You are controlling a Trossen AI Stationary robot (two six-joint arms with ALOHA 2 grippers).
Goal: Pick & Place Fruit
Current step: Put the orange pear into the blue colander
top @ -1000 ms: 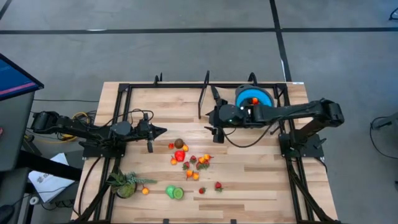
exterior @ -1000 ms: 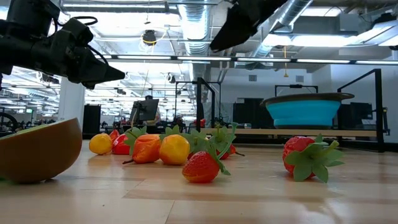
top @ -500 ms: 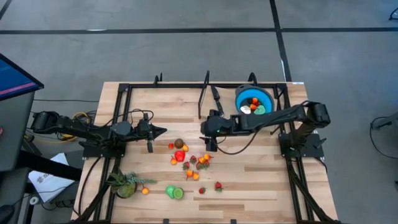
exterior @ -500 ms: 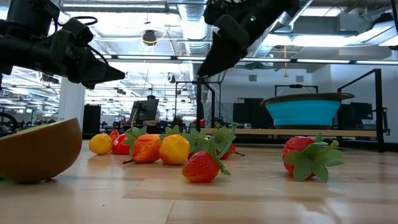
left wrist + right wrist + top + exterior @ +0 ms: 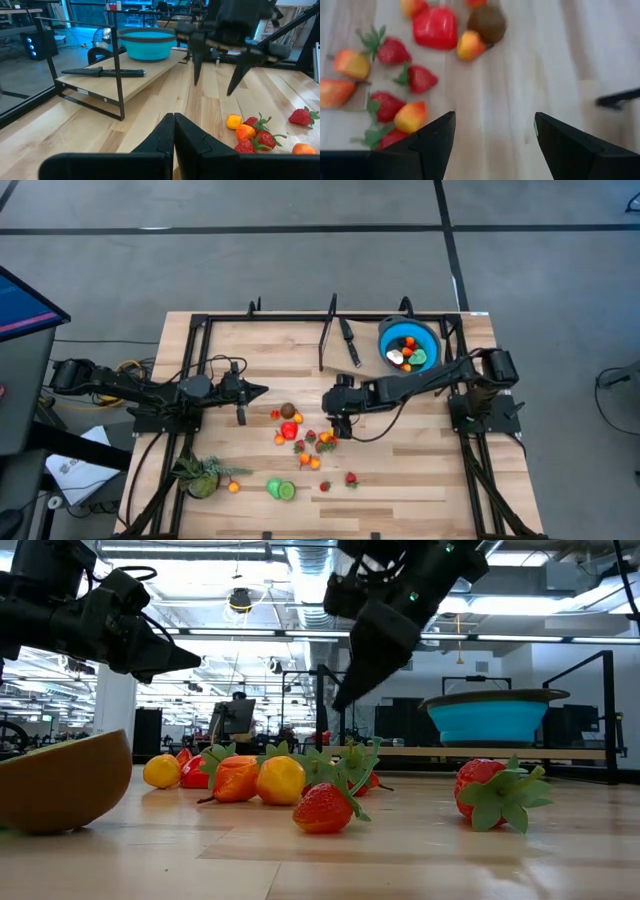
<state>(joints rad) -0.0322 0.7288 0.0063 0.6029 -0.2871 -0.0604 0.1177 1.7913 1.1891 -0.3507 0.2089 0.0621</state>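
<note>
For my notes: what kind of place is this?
Probably a robotics lab or workshop: bare ceiling ducts, desks with a monitor behind, and a wooden table in a black frame on grey floor.

Bright overhead lights, soft shadows, r. wrist blurry

Beside the one blue bowl [image 5: 408, 343], which holds a few fruits too small to count, lies one black-handled knife [image 5: 348, 341]. On the table [image 5: 420, 470] away from the bowl lie roughly fifteen loose toy fruits [image 5: 303, 437], several of them strawberries, and one leafy green plant [image 5: 203, 476]. Two robot arms reach in.
</note>
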